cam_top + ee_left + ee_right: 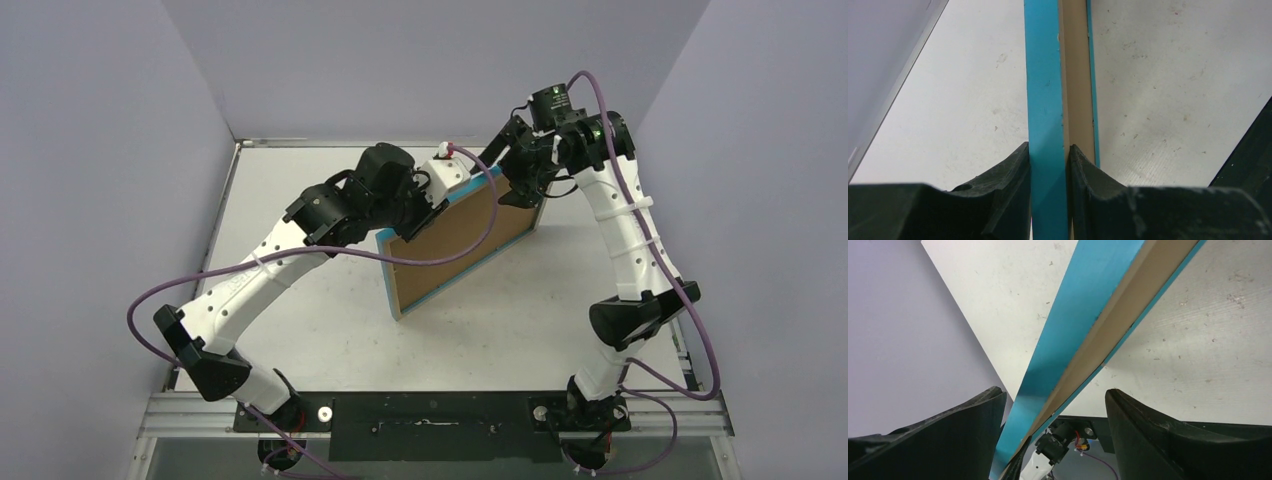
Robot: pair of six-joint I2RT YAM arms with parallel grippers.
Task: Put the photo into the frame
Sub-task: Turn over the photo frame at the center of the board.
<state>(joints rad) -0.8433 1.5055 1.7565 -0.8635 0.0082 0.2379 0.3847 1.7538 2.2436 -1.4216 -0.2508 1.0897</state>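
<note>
The frame (pixel 387 278) stands on its lower edge on the table, tilted, its back toward the top camera with a brown board (pixel 460 240) filling it. My left gripper (pixel 432 205) is shut on the frame's upper edge. In the left wrist view both fingers of the left gripper (pixel 1049 150) press the blue rim (pixel 1045 75) between them. My right gripper (pixel 520 190) is at the frame's upper right corner. In the right wrist view the right gripper (pixel 1054 395) is open, its fingers standing either side of the frame's edge (pixel 1088 305) without pinching it. The photo is out of view.
The white table (pixel 300 330) has raised rails along its left (pixel 225 200) and back sides, with grey walls close behind. Purple cables (pixel 150 300) loop beside both arms. The left arm's base shows below the frame in the right wrist view.
</note>
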